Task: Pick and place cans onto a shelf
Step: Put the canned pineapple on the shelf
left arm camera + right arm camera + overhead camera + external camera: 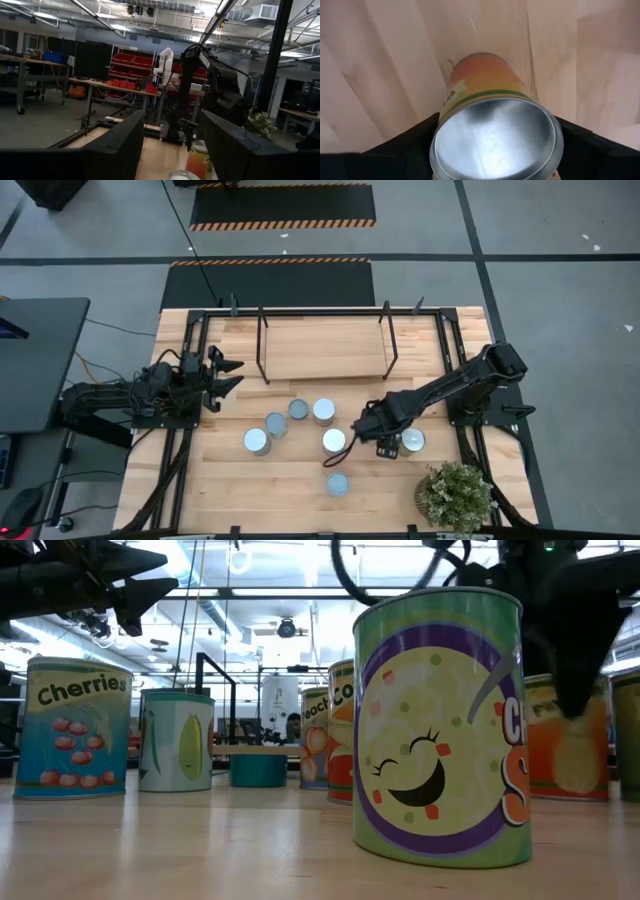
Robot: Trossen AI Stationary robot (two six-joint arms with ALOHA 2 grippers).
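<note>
Several cans stand upright on the wooden table (200, 500): a group with silver tops (299, 410) mid-table and one nearer the front (338, 484), which fills the low view with its green label (440, 730). The shelf (325, 348) stands at the far side with no cans on it. My right gripper (388, 445) points down over an orange-and-green-labelled can (495, 135) at the right (412, 442), and its fingers are open on both sides of it. My left gripper (228, 376) is open and empty, raised at the table's left (170, 145). My right gripper comes from above, pointing down, with one finger (415, 140) on each side of the can's upper wall just below the rim (442, 112). No table shows between the fingers and the can. The can stands upright with its base (475, 57) on the table.
A potted plant (455, 495) stands at the front right, close to my right arm. A silver-topped can (334, 441) stands just left of my right gripper. Black rods and posts (262, 340) frame the shelf. Bare table lies along the front left.
</note>
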